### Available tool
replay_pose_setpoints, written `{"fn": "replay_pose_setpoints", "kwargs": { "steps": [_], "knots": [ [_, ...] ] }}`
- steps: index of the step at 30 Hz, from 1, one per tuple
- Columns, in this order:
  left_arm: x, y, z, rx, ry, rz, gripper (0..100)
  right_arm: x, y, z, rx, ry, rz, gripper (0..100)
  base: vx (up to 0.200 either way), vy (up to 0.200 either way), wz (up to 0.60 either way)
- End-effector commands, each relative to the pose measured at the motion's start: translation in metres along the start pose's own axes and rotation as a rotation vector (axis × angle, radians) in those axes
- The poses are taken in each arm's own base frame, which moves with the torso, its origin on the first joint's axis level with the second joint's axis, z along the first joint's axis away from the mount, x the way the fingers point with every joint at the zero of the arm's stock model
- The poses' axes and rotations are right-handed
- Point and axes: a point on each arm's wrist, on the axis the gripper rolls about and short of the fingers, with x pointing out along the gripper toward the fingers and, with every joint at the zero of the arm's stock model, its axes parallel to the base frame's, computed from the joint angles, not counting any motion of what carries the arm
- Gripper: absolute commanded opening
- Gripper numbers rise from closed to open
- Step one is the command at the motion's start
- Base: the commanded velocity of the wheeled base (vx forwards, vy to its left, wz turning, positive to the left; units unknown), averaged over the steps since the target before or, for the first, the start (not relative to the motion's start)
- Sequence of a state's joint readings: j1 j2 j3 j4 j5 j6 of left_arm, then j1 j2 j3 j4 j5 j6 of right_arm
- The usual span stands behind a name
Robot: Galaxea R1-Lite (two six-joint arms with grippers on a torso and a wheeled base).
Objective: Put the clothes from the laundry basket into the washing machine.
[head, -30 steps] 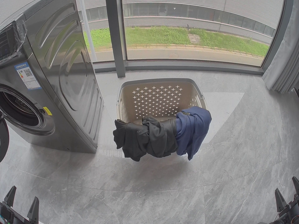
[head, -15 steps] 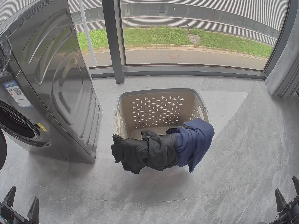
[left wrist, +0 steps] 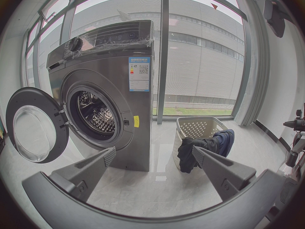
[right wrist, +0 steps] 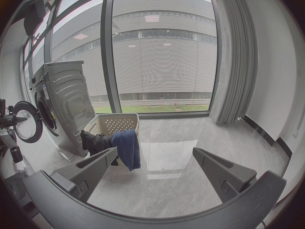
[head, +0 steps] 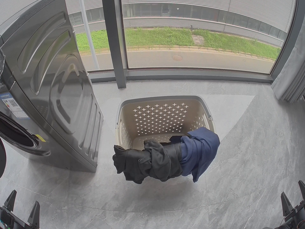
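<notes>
Head view: a black garment and a blue garment hang over the near rim of the laundry basket, beside the washing machine.

Left wrist view: the left end effector gapes wide, empty; the door stands open.

Right wrist view: the right end effector is wide, empty.

Tugging one garment could drag the other onto the floor.
</notes>
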State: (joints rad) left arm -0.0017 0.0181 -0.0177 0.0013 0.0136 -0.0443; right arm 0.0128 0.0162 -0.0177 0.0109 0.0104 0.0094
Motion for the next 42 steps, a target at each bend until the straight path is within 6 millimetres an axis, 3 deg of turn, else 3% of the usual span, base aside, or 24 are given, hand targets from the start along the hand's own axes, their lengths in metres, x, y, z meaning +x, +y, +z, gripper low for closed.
{"fn": "replay_pose_setpoints", "kwargs": {
  "steps": [1,3,5,7,8,10,12,18,22,31,42],
  "knots": [
    [0.0,0.0,-0.005,0.0,0.004,0.001,100,0.0,0.0,-0.004,0.0,0.0,0.003,100,0.0,0.0,0.0],
    [0.0,0.0,-0.005,0.0,0.003,0.0,100,0.0,0.0,-0.003,-0.002,-0.003,0.001,100,0.0,0.0,0.0],
    [0.0,0.0,-0.005,0.0,0.003,0.0,100,-0.005,0.0,0.015,0.0,-0.088,0.007,100,0.0,0.0,0.0],
    [0.0,0.0,-0.005,0.0,0.003,0.0,100,-0.005,0.0,0.015,0.0,-0.088,0.007,100,0.0,0.0,0.0],
    [0.0,0.0,-0.005,0.0,0.003,0.0,100,-0.01,0.0,0.054,0.032,-0.141,0.008,100,0.0,0.0,0.0],
    [0.0,0.0,-0.005,0.0,0.003,0.0,100,-0.007,0.001,0.059,0.032,-0.124,0.011,100,0.0,0.0,0.0],
    [0.0,0.0,-0.005,0.0,0.003,0.0,100,0.017,0.001,0.068,0.044,0.029,0.051,100,0.0,0.0,0.0],
    [0.0,0.0,-0.005,0.0,0.003,0.0,100,0.074,0.005,0.067,0.224,0.325,0.162,100,0.0,0.0,0.0],
    [0.0,0.0,-0.005,-0.002,0.003,0.0,100,0.097,0.009,0.054,0.208,0.42,0.206,100,0.0,0.0,0.0],
    [0.0,0.0,-0.005,-0.002,0.004,0.001,100,0.141,0.028,0.038,0.166,0.563,0.281,100,0.0,0.0,0.0],
    [0.0,0.0,-0.005,-0.002,0.003,0.0,100,0.201,0.05,0.012,0.143,0.583,0.239,100,0.0,0.0,0.0]
  ]
}}
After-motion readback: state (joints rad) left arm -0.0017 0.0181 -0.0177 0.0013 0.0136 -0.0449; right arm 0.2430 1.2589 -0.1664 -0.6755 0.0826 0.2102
